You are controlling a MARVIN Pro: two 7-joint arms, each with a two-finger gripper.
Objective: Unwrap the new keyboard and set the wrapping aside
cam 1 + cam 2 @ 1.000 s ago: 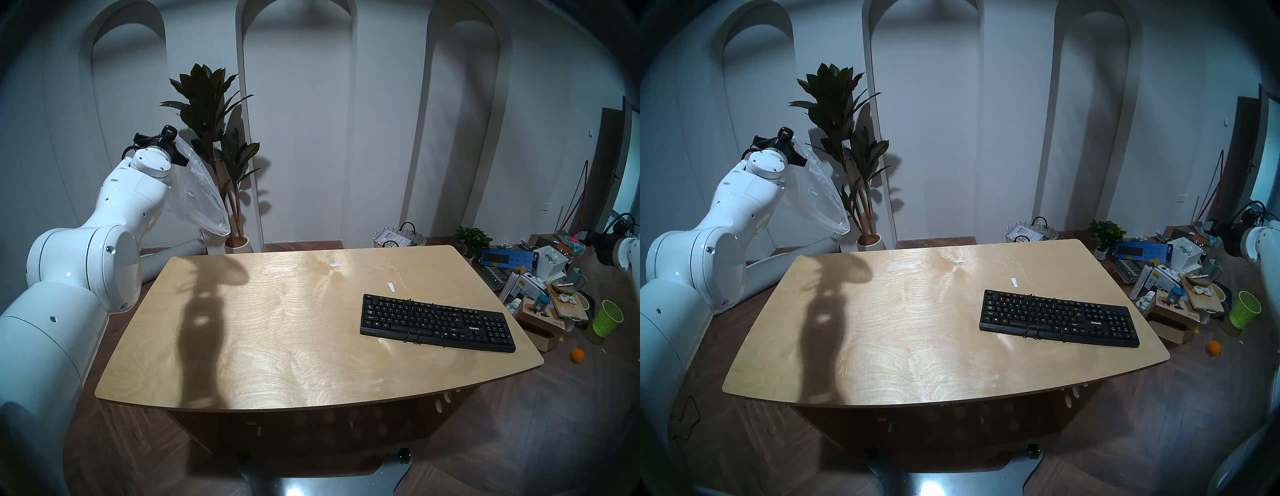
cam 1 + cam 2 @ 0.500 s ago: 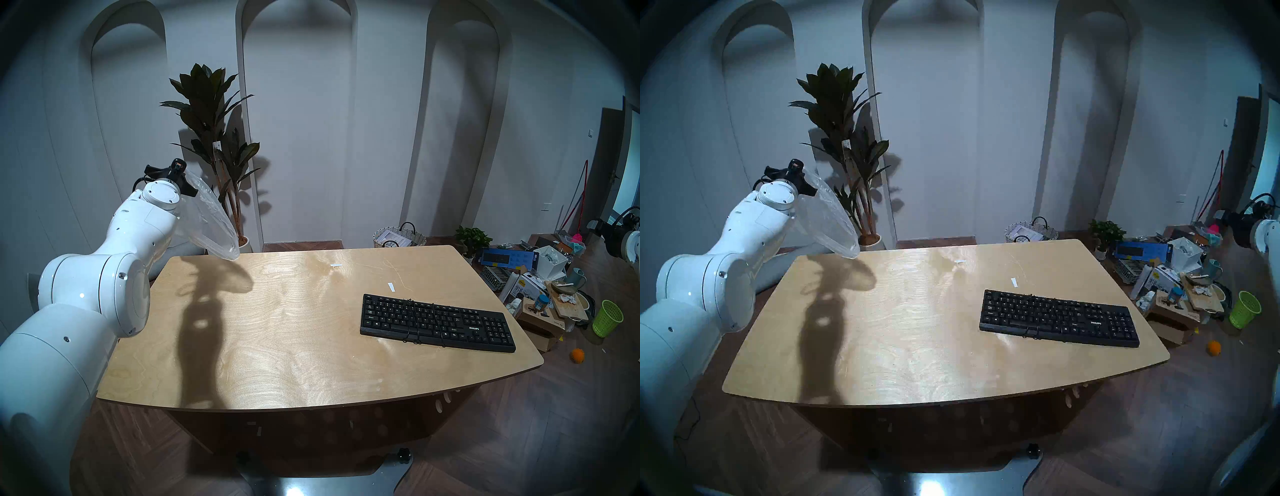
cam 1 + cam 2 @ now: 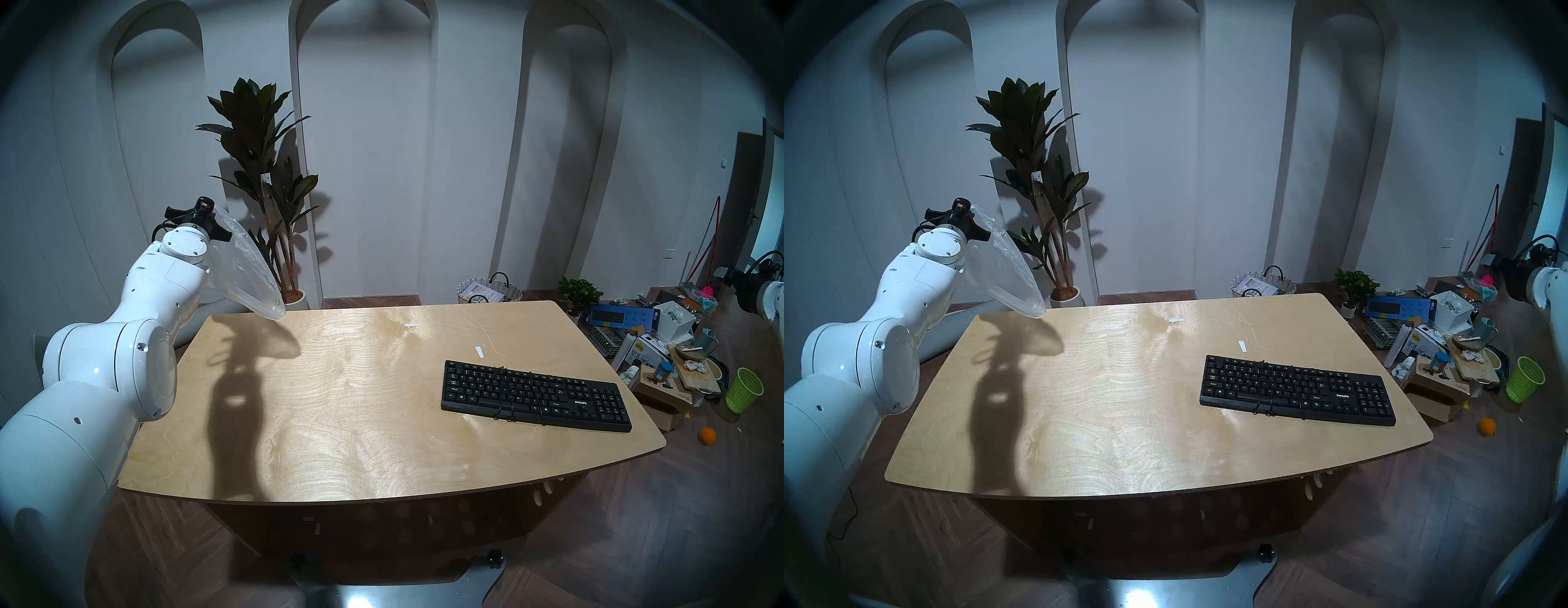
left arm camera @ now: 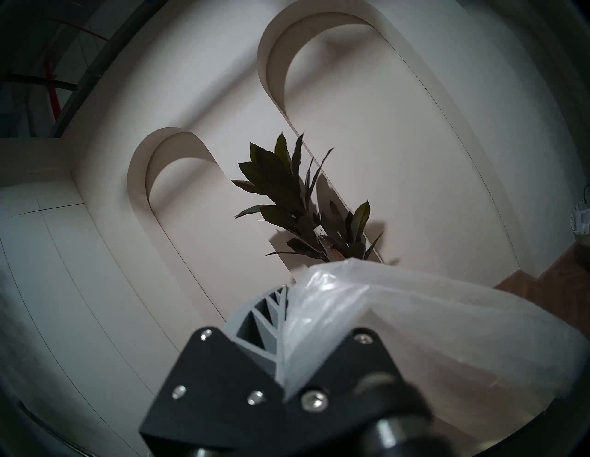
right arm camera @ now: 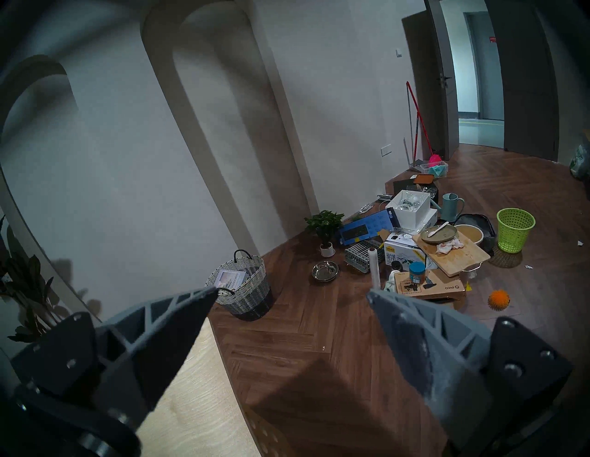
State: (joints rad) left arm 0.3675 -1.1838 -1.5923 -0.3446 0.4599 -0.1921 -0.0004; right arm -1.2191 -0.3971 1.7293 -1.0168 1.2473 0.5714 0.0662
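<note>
The left claw (image 4: pixel 284 322) is clamped on one end of the wrapping (image 3: pixel 250 271), a limp, feather-light, slippery bag dangling over the bench's (image 3: pixel 339 424) far left corner, best pinched by a bunched edge.

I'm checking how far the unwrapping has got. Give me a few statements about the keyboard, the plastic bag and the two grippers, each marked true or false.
1. The keyboard lies bare on the table. True.
2. The left gripper is shut on the plastic bag. True.
3. The bag lies flat on the tabletop. False: it hangs from the left gripper, its lower end over the table's far left corner.
4. The right gripper holds a strip of tape. False: its jaws stand open and empty, facing the floor clutter.
5. A cable is bundled across the keyboard's keys. True.
6. The keyboard sits on the robot's left half of the table. False: it is on the right half.
</note>
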